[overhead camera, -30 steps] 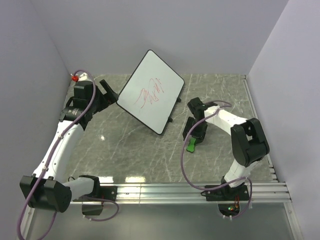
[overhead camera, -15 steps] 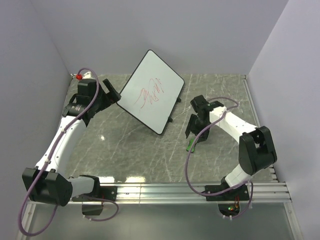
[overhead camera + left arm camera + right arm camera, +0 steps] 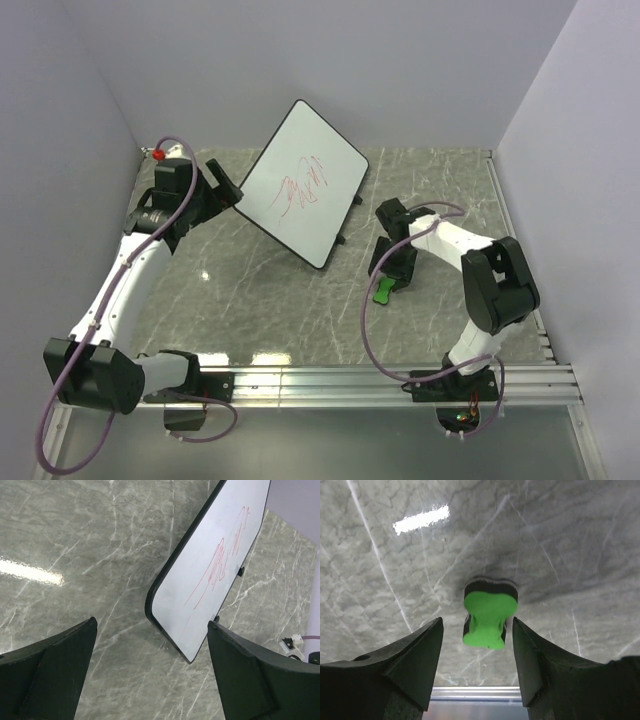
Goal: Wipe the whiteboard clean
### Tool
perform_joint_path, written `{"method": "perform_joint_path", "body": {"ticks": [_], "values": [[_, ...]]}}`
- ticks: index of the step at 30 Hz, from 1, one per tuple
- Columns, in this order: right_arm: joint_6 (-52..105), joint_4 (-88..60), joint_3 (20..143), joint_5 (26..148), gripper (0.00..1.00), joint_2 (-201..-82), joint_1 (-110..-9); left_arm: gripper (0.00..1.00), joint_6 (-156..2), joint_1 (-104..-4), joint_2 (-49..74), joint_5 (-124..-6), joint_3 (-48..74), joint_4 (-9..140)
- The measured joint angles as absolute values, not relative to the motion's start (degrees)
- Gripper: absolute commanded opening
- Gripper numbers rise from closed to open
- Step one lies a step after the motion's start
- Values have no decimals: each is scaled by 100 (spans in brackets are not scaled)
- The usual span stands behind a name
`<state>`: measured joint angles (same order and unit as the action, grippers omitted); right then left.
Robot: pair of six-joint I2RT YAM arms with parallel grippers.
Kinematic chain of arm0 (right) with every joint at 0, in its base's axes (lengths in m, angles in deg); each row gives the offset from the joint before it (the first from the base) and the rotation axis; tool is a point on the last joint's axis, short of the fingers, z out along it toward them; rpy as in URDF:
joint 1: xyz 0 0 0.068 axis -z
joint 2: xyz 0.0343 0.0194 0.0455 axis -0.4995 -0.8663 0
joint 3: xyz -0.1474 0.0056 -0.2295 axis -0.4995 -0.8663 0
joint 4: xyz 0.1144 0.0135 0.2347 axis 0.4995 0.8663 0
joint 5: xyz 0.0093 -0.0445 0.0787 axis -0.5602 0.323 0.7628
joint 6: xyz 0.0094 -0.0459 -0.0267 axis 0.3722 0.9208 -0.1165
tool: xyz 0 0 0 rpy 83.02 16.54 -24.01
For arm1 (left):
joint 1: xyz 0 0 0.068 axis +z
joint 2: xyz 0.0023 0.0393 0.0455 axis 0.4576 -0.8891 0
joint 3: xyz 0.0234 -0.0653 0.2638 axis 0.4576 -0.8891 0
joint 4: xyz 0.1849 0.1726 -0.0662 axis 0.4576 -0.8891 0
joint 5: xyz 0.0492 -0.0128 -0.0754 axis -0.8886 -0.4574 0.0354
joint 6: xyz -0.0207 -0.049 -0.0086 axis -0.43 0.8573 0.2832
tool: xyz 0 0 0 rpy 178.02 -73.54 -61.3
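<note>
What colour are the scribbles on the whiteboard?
Red scribbles; the left wrist view shows them best.

Plain pale lilac walls point(image 3: 420, 70) enclose the grey marbled table point(image 3: 270, 300) on three sides. Light glare point(image 3: 265, 357) lies near its front edge, beside an aluminium rail point(image 3: 300, 385).

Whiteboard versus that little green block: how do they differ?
The whiteboard is large, white and scribbled in red; the eraser is small and green with a dark base. The whiteboard appears propped at a tilt; the eraser lies flat on the table. The whiteboard is ahead of the open left gripper; the eraser sits between the open right gripper's fingers. Neither is held.
</note>
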<state>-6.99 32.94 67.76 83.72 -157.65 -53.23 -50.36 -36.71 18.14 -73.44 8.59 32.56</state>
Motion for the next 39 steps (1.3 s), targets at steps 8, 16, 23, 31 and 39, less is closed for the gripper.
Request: {"method": "perform_joint_path", "body": {"ticks": [8, 16, 23, 31, 39], "values": [[-581, 3003, 6416, 8374, 48, -15835, -5323, 97, -5036, -3671, 1865, -7344, 892, 3101], [-426, 2947, 6346, 8405, 23, -15872, -5323, 97, -5036, -3671, 1882, -7344, 896, 3099], [-262, 3041, 6379, 8350, 0, -15794, -5323, 96, -5152, -3671, 1447, -7184, 1508, 3101], [-92, 3351, 7006, 8582, 0, -15674, -5323, 95, -5563, -3671, 278, -6599, 2612, 3118], [48, 3720, 9026, 9308, 0, -15846, -5323, 83, -6029, -3662, -1471, -5932, 4118, 3156]]}}
